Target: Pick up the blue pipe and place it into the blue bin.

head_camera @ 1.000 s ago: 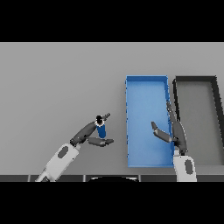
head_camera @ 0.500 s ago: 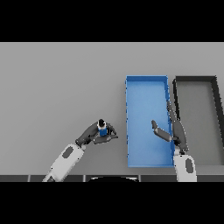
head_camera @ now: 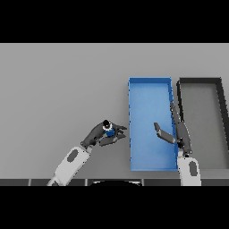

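The left hand (head_camera: 99, 135) has its fingers curled round the blue pipe (head_camera: 108, 131), just left of the blue bin (head_camera: 150, 89), over the grey table (head_camera: 58, 89). The right hand (head_camera: 175, 133) hangs over the bin's right wall, fingers straight and thumb spread. A dark bin (head_camera: 199, 81) stands beside it. The pipe is small, blue, dark-capped.

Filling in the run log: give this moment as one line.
left hand: shut on blue pipe, left of blue bin | right hand: open over bin | pipe not yet in bin
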You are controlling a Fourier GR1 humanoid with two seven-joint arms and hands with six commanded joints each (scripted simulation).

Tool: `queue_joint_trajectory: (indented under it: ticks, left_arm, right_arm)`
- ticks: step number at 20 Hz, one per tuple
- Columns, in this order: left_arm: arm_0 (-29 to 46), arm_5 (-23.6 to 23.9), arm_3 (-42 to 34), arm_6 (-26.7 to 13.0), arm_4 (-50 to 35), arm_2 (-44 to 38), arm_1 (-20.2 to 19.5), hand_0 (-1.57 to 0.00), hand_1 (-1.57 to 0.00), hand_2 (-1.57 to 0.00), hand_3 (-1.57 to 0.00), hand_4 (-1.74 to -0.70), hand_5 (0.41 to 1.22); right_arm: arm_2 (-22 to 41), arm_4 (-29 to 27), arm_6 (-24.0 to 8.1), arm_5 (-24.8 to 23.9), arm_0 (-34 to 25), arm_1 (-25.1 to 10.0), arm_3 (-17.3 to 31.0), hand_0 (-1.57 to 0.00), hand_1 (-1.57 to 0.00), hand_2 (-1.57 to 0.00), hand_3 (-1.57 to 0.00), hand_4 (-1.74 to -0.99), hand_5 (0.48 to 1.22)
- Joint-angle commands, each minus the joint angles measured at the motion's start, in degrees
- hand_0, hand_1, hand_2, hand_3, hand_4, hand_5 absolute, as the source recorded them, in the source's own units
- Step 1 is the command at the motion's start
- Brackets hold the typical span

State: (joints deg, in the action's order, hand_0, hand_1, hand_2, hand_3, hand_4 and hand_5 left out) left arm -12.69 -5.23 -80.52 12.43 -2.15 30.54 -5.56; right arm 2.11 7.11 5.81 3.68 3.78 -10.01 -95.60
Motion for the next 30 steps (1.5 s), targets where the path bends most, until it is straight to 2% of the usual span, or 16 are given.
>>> queue_joint_trajectory:
  ticks: [1,6,8,10,12,15,17,19,20,21,22,23,25,26,30]
  left_arm:
    - [-0.4,0.0,-1.1,-1.3,0.1,0.3,0.6,-1.53,-1.53,-1.54,-1.54,-1.47,1.207]
    - [-3.1,-2.8,-6.4,-5.1,-0.7,-0.4,1.1,-1.56,-1.56,-1.56,-1.56,-1.47,1.217]
    - [-3.4,-3.5,-8.0,-6.9,-0.4,-0.3,1.3,-1.56,-1.56,-1.56,-1.56,-1.47,1.218]
    - [-3.3,-3.7,-9.1,-8.8,0.1,-0.2,1.9,-1.57,-1.57,-1.57,-1.57,-1.47,1.219]
    - [-3.4,-4.3,-8.4,-9.5,0.9,-0.4,2.2,-1.57,-1.57,-1.57,-1.57,-1.47,1.22]
    - [-3.8,-5.4,-6.8,-8.9,1.3,-1.8,2.6,-1.57,-1.57,-1.57,-1.57,-1.47,1.22]
    - [-3.0,-5.8,-7.2,-8.3,2.3,-1.5,3.0,-1.57,-1.57,-1.57,-1.57,-1.47,1.22]
    - [-2.7,-6.2,-7.6,-8.4,3.0,-1.5,3.6,-1.57,-1.57,-1.57,-1.57,-1.47,1.22]
    - [-2.9,-6.7,-7.5,-8.4,2.5,-2.2,3.5,-1.57,-1.57,-1.57,-1.57,-1.47,1.22]
    - [-2.7,-6.7,-7.2,-8.2,3.3,-2.0,4.1,-1.57,-1.57,-1.57,-1.57,-1.47,1.221]
    - [-3.1,-6.8,-7.1,-8.7,3.5,-2.4,4.5,-1.57,-1.57,-1.57,-1.57,-1.47,1.221]
    - [-2.7,-7.1,-7.4,-8.6,3.4,-2.5,4.8,-1.57,-1.57,-1.57,-1.57,-1.47,1.221]
    - [-2.7,-8.0,-7.9,-9.2,3.4,-3.0,5.0,-1.57,-1.57,-1.57,-1.57,-1.47,1.221]
    - [-1.8,-8.3,-8.6,-8.2,3.9,-2.7,4.7,-1.57,-1.57,-1.57,-1.57,-1.47,1.221]
    - [-1.8,-9.3,-8.2,-10.1,5.0,-3.5,5.5,-1.57,-1.57,-1.57,-1.57,-1.47,1.221]
  right_arm:
    - [0.3,0.5,-0.4,-0.2,0.1,0.2,0.2,0.0,0.0,0.0,0.0,-1.22,0.638]
    - [0.6,2.1,-0.1,-0.7,-0.6,0.0,1.8,0.0,0.0,0.0,0.0,-1.176,0.643]
    - [0.0,2.0,1.5,-0.6,0.4,-0.8,1.5,0.0,0.0,0.0,0.0,-1.161,0.644]
    - [-0.3,1.8,1.7,-0.7,0.1,-0.8,1.7,0.0,0.0,0.0,0.0,-1.155,0.642]
    - [0.3,2.5,1.5,-1.4,0.6,-0.3,0.1,0.0,0.0,0.0,0.0,-1.145,0.643]
    - [1.2,5.2,1.5,-4.4,5.0,0.9,-4.2,0.0,0.0,0.0,0.0,-1.138,0.643]
    - [1.8,7.3,1.2,-6.8,8.2,2.2,-7.2,0.0,0.0,0.0,0.0,-1.188,0.643]
    - [1.9,8.6,0.0,-8.1,9.5,2.6,-9.0,0.0,0.0,0.0,0.0,-1.184,0.642]
    - [2.0,7.9,0.4,-7.6,9.8,2.4,-10.7,0.0,0.0,-0.02,0.0,-1.187,0.642]
    - [2.0,4.2,2.6,-5.1,10.1,2.5,-11.8,0.0,0.0,-0.04,0.0,-1.195,0.648]
    - [1.4,-0.5,2.5,-2.2,9.6,2.3,-12.9,0.0,-0.01,-0.07,0.0,-1.198,0.641]
    - [1.9,-4.8,1.3,1.5,9.7,1.4,-15.1,0.0,-0.02,-0.09,0.0,-1.202,0.624]
    - [2.0,-11.1,-4.1,6.6,6.6,-2.0,-18.1,0.0,-0.03,-0.12,0.0,-1.215,0.607]
    - [1.9,-14.2,-6.4,8.7,5.3,-3.8,-19.4,0.0,-0.02,-0.12,0.0,-1.224,0.6]
    - [4.3,-21.8,-16.5,13.4,-3.0,-9.1,-23.9,0.0,-0.01,-0.1,0.0,-1.255,0.56]
